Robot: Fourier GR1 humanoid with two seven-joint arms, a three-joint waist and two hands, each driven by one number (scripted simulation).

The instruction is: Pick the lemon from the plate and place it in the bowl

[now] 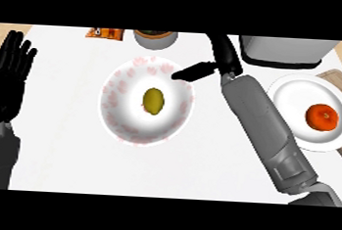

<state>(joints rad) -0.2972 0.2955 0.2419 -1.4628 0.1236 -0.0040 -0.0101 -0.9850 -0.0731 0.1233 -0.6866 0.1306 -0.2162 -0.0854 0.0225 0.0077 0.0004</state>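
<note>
An orange snack packet [105, 33] and brown-topped jar [155, 38] sit beside a white appliance [282, 51].

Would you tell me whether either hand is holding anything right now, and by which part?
Nothing is held. The lemon lies in the bowl; the right hand is above it, the left hand rests open.

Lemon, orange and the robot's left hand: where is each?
lemon [153, 101]: head view, its middle, inside the pink-patterned bowl.
orange [322, 117]: head view, its middle.
left hand [6, 79]: head view, palm.
</note>
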